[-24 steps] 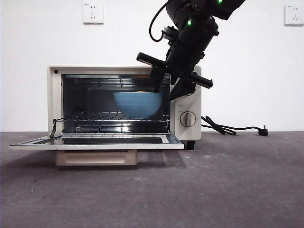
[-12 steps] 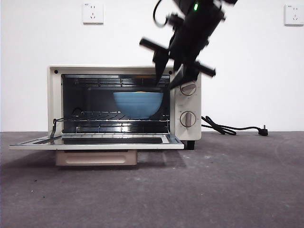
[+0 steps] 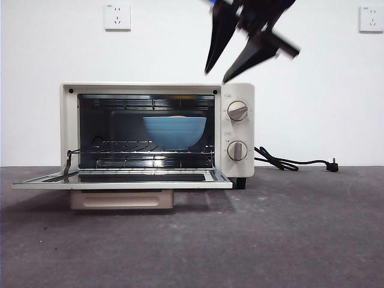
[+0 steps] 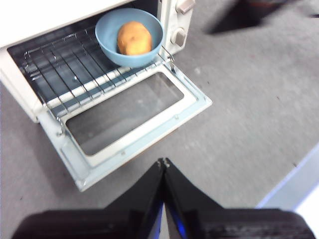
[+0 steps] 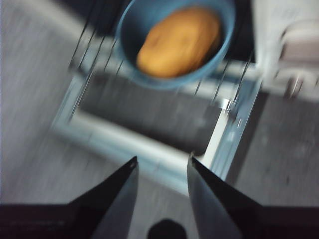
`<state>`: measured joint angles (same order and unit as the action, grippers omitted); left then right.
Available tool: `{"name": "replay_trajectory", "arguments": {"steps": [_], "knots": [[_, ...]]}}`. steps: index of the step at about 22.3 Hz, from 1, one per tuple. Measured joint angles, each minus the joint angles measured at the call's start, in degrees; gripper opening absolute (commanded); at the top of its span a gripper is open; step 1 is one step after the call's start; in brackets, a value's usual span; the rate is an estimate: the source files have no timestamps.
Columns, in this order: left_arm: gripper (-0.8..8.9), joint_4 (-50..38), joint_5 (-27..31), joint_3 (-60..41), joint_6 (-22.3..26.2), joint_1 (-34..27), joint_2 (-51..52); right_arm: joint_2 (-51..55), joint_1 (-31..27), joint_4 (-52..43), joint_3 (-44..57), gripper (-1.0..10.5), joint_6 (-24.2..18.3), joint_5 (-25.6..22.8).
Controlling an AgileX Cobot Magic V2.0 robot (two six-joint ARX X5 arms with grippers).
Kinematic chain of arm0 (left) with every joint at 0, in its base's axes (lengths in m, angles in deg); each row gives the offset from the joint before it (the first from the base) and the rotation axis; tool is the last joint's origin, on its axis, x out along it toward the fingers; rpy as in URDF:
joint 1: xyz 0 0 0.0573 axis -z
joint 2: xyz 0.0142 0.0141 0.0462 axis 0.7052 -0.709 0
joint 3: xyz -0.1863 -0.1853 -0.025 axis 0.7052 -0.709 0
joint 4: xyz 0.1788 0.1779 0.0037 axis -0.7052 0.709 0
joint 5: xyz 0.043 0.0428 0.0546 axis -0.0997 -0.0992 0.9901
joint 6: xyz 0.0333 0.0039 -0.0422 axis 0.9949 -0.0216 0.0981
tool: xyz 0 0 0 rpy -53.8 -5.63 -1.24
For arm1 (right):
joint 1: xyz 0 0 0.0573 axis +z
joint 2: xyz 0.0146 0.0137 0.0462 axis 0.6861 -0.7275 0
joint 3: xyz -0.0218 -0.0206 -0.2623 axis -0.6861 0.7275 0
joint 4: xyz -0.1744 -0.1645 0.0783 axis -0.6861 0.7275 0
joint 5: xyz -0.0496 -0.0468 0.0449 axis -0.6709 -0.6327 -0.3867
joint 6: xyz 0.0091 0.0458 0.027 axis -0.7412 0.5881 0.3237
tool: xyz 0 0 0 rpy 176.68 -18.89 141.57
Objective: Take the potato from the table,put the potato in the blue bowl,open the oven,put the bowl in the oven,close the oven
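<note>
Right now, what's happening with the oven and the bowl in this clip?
The blue bowl with the potato in it sits on the rack inside the oven, whose door lies flat open. The right gripper is above the oven's knob end, jaws open and holding nothing, blurred with motion. The left gripper hangs shut out in front of the oven, above the table. Closing the door is what's left.

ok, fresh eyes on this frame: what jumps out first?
The oven with its door dropped flat open, and the blue bowl on its wire rack holding the potato. Above the oven's top right corner, the right gripper hangs in the air, blurred, jaws open and empty.
</note>
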<state>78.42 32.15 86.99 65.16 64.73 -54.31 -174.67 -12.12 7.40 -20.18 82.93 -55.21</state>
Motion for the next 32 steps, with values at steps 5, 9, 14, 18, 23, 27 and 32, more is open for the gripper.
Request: {"name": "replay_trajectory", "arguments": {"steps": [5, 9, 14, 18, 23, 27, 32], "knots": [[-0.09, -7.72, -0.07, -8.15, -2.4, -1.75, -0.07, 7.91, 0.94, 10.93, 0.0, 1.6, -6.19, 0.85], [-0.09, -19.63, -1.55, -20.22, -5.64, -8.28, -0.17, 17.99, 1.09, 20.96, 0.0, 1.6, -10.6, 0.83], [-0.09, -30.4, -10.47, -27.08, -7.1, -19.78, -5.95, 29.59, 1.09, 25.44, 0.0, 1.6, -11.65, 0.81], [-0.09, -35.43, -14.69, -27.39, -7.15, -25.83, -13.18, 35.04, 1.09, 27.02, 0.0, 1.6, -11.58, 0.79], [-0.09, -40.17, -18.49, -27.39, -7.15, -29.49, -21.49, 38.51, 1.09, 28.35, 0.0, 1.6, -11.41, 0.79], [-0.09, -42.71, -19.45, -27.39, -7.08, -29.79, -29.33, 39.89, 1.09, 28.33, 0.0, 1.6, -11.17, 0.79], [-0.09, -47.12, -19.63, -27.39, -7.08, -29.79, -36.28, 39.91, 1.09, 28.39, 0.0, 1.6, -10.95, 0.79]]}}
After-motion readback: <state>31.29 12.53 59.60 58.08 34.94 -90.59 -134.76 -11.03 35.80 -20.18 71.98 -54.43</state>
